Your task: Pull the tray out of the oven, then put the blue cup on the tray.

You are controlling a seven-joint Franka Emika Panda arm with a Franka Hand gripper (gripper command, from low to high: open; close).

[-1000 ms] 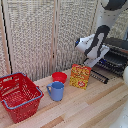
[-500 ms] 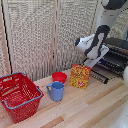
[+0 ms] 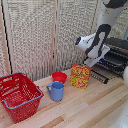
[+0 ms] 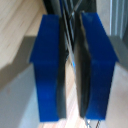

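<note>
From the exterior view's right, the arm is reaching down toward the oven [image 3: 117, 52], whose door is lying open with the tray [image 3: 111, 63] showing as dark parallel bars at its mouth. The gripper [image 3: 101, 61] is sitting right at the tray's near edge, and this view is showing the fingertips just below the wrist. The blue cup [image 3: 56, 91] is standing upright on the wooden table [image 3: 95, 107], well apart from the oven, with a red bowl [image 3: 59, 77] just behind it, a yellow box [image 3: 80, 76] beside that, and a red basket [image 3: 19, 95] toward the exterior view's left.

Up close in the wrist view, the two blue fingers [image 4: 49, 70] are standing almost together, with thin dark bars running through the narrow gap between them. The jaws are appearing to pinch a bar of the tray, though blur is making firm contact hard to confirm.

Judging from this, the pull is the step in hand. It is calling for a level, straight draw along the oven's runners, keeping the pinch firm so the thin bar is not slipping, and stopping before the tray is tipping off its supports.
</note>
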